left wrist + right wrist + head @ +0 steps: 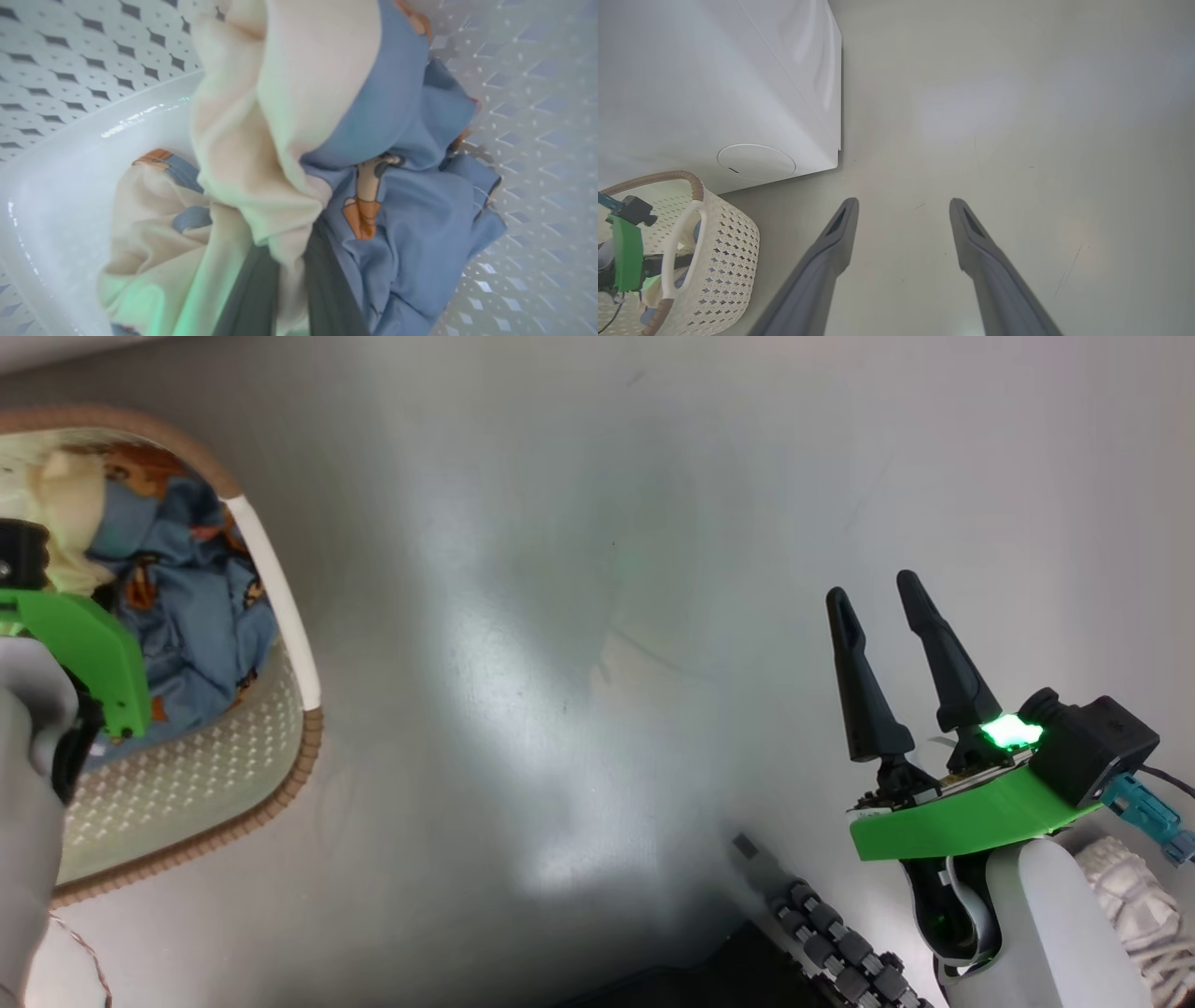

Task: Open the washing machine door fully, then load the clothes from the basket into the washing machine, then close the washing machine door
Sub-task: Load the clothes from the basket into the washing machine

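Note:
The basket stands on the floor at the left, holding the clothes: blue cloth with orange marks and a cream cloth. My left arm's green wrist mount hangs over the basket, fingers down inside it. In the left wrist view my left gripper is shut on a fold of the cream cloth, beside the blue cloth. My right gripper hovers open and empty over bare floor. The washing machine shows its white side behind the basket. The washing machine door is out of view.
Smooth grey floor stretches between the basket and my right arm. A pale knitted shoe lies at the lower right. My dark base with its rollers sits along the bottom edge. A round white cap marks the machine's lower panel.

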Tool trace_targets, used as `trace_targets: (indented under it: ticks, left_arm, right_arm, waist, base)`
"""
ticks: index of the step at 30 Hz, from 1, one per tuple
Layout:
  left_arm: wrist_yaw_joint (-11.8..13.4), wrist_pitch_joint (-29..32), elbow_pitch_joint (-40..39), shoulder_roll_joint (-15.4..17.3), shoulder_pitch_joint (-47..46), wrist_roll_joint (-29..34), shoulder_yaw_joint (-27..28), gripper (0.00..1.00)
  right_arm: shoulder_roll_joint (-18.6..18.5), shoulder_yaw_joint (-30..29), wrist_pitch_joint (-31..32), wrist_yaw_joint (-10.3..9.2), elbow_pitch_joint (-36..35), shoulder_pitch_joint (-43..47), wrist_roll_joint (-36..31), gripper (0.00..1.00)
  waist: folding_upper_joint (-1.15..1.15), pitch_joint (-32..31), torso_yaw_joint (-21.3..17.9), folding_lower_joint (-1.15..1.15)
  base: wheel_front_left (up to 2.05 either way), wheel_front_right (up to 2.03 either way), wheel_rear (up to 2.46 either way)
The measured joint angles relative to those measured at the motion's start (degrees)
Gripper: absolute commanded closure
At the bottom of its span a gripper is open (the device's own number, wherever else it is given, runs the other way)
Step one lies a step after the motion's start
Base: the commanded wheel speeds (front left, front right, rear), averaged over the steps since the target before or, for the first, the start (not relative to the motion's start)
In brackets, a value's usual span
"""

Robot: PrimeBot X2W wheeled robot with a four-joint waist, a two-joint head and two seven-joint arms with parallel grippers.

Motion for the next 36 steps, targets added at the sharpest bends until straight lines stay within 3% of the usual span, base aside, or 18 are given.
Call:
trace_targets:
  ticks: [15, 21, 27, 36]
  left_arm:
    - [-0.6, -17.3, 1.3, -5.0, 8.5, -4.8, 1.6, 1.00]
    - [-0.7, -20.1, -0.3, -7.6, 13.1, -7.5, 3.3, 1.00]
    - [-1.0, -20.5, -9.6, -8.4, 19.3, -7.5, 8.4, 1.00]
    - [0.8, -20.5, -25.5, -10.9, 32.0, -0.8, 17.2, 1.00]
  right_arm:
    - [0.0, -1.8, 0.0, -0.01, 0.7, -0.1, -2.5, 0.00]
    - [-0.1, -1.8, 0.0, -0.01, 1.6, 0.1, -4.2, 0.00]
    - [-0.1, -2.3, 0.0, -0.01, 2.7, 1.8, -4.9, 0.00]
    - [-0.1, -2.7, 0.0, -0.01, 4.3, 5.7, -5.4, 0.00]
  waist:
    - [0.00, -9.1, 3.5, 0.00]
    - [0.00, -14.2, 5.6, 0.00]
    - [0.00, -19.6, 8.1, 0.00]
    - [0.00, -27.9, 11.8, 0.00]
  base:
    - [0.00, 0.00, 0.00]
    - [0.00, 0.00, 0.00]
    - [0.00, 0.00, 0.00]
    - [0.00, 0.00, 0.00]
